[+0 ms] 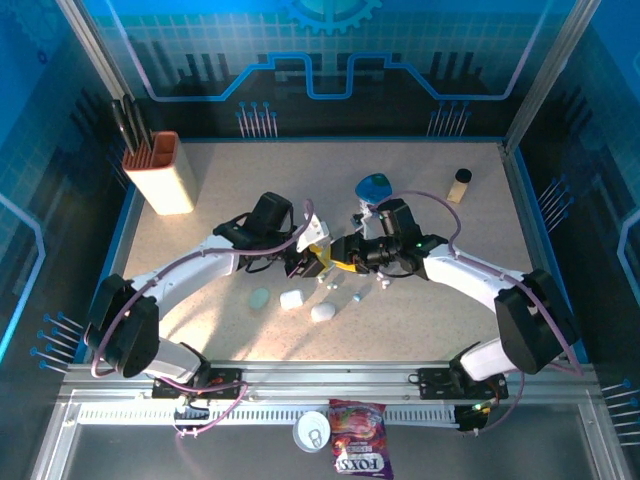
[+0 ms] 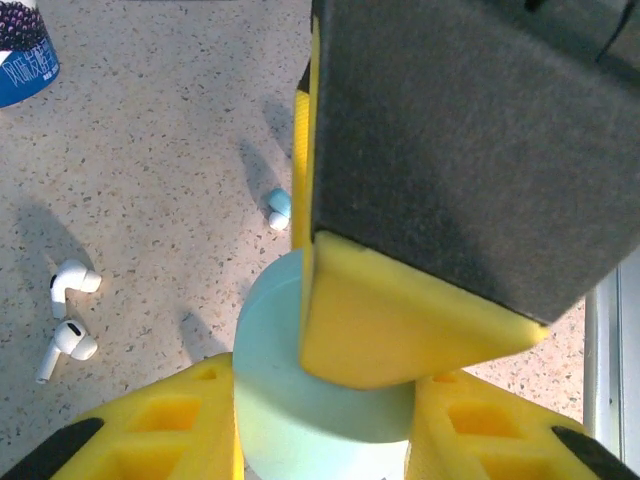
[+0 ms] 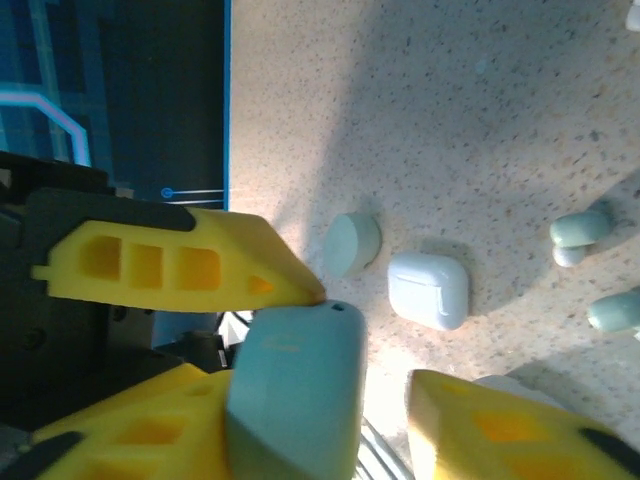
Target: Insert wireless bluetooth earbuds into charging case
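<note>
Barely starting: left gripper (image 2: 322, 400) clamping teal case (image 2: 270, 385), right gripper (image 3: 320, 390) straddling it, gap showing; earbuds (image 2: 72, 282) lying loose near the middle of the table, none seated.

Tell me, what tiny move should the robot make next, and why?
Probably close the right fingers fully onto the teal case: a gap shows on one side, while the left fingers hold it. The case looks closed, and earbuds lie loose on the table.
</note>
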